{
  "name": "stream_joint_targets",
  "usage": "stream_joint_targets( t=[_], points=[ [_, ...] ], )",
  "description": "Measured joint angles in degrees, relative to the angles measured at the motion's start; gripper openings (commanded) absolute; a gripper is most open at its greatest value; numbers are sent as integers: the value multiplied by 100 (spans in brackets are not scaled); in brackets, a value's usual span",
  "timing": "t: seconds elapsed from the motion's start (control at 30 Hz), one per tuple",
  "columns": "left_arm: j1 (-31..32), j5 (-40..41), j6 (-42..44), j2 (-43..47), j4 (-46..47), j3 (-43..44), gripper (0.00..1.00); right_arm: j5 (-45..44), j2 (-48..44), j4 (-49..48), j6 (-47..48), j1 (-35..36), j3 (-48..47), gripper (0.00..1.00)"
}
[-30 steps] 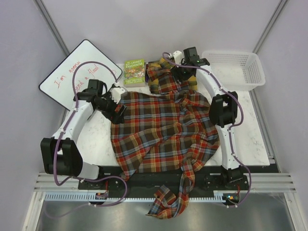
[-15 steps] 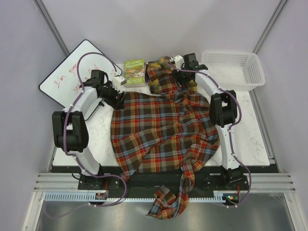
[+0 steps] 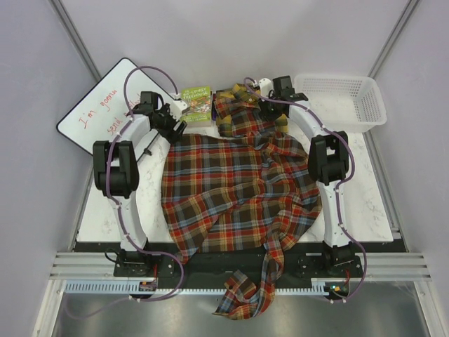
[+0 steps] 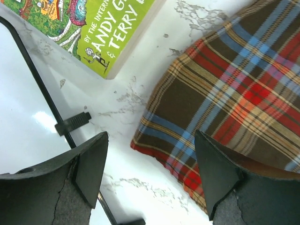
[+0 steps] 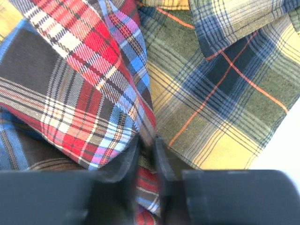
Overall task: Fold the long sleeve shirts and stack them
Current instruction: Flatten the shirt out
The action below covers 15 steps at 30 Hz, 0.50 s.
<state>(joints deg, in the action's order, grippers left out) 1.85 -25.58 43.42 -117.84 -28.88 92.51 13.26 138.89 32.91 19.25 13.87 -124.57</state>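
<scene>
The red-brown plaid shirt lies spread across the table, one sleeve hanging over the near edge. Under its far end lies the yellow and black shirt, mostly covered. My left gripper stands open over the red-brown shirt's far left corner; in the left wrist view that corner lies between the fingers, untouched by the left one. My right gripper is at the shirt's far end. In the right wrist view it is pinched on a raised fold of the red-brown shirt, beside the yellow shirt.
A green book lies just beyond the left gripper, also showing in the left wrist view. A whiteboard leans off the table's far left corner. A white basket stands at the far right.
The left arm swung toward the back, bringing its gripper to the shirt's far left corner. The right gripper's jaws narrowed onto the fold at the far end.
</scene>
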Motion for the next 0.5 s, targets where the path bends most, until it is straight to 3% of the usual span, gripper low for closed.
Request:
stream_joint_targets(
  t=[0.07, 0.1, 0.23, 0.5],
  points=[
    [0, 0, 42, -164, 17, 111, 81, 26, -17, -2, 17, 0, 0, 1],
    [0, 0, 52, -234, 17, 168, 81, 46, -28, -7, 15, 0, 0, 0],
    [0, -4, 125, -398, 28, 348, 80, 109, -81, -24, -22, 0, 0, 0],
    [0, -28, 428, -595, -144, 623, 61, 155, -433, -153, -87, -15, -2, 0]
  ],
)
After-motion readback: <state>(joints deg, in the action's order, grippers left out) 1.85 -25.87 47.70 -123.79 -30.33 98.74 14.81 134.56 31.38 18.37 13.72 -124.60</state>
